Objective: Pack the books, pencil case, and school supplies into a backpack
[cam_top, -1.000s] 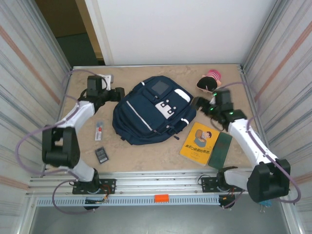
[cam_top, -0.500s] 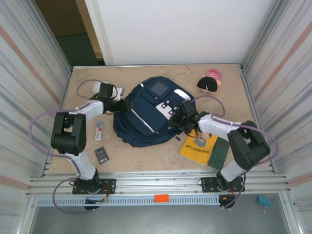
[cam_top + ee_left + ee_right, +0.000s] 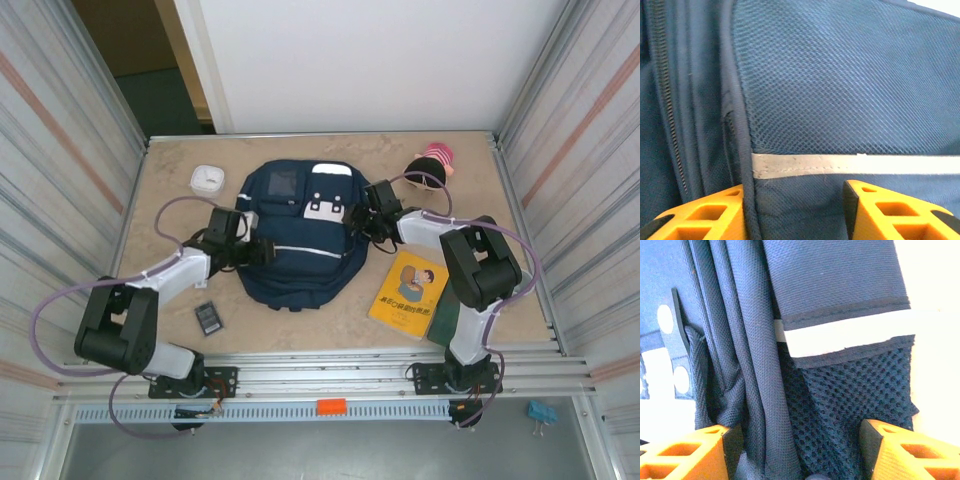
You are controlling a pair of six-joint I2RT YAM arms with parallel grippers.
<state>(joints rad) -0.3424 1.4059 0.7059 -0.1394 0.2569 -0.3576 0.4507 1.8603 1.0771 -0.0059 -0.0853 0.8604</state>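
Observation:
The navy backpack lies flat mid-table with its grey pocket toward the back. At its left edge, my left gripper is open around a fold of the fabric by the piping, just under a pale stripe; the cloth fills the gap between the orange fingers. My right gripper is at the upper right side, open around bunched fabric and the mesh side pocket. The yellow book and the green book lie to the right. A flat black rectangle lies front left. The pink-and-black pencil case sits at the back right.
A small white round object lies at the back left. Corrugated walls close in both sides, and a metal rail runs along the near edge. Bare tabletop shows in front of the backpack.
The backpack has turned, now squarer to the table. My left gripper dropped to its lower left edge. My right gripper moved down to its upper right side.

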